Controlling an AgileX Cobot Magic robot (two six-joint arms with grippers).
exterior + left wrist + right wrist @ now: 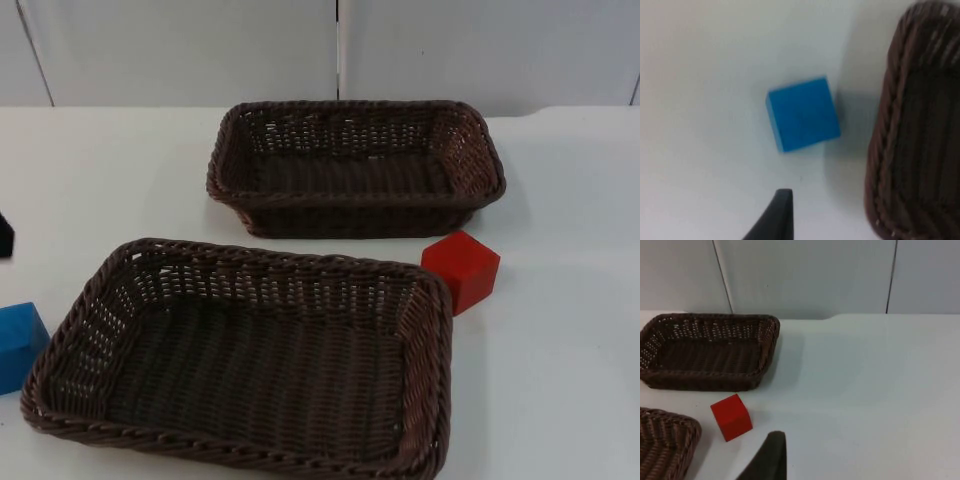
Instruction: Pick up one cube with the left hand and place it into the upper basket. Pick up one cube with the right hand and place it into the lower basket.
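Note:
Two dark brown wicker baskets stand on the white table, the upper basket (350, 200) toward the wall and the lower basket (270, 258) nearer the front; both hold nothing. A blue cube (18, 345) rests on the table against the lower basket's left side. Between the baskets, at their right, sits a red cube (460, 270). My left gripper (777, 217) hovers over the table a short way from the blue cube (802, 114), beside the lower basket's rim (887, 130). My right gripper (767, 457) is off to the right of the red cube (731, 417), with the upper basket (710, 316) beyond it.
The grey partition wall (330, 50) closes the table behind the upper basket. Bare table (560, 350) lies right of both baskets. A corner of the lower basket (670, 422) is close to the red cube.

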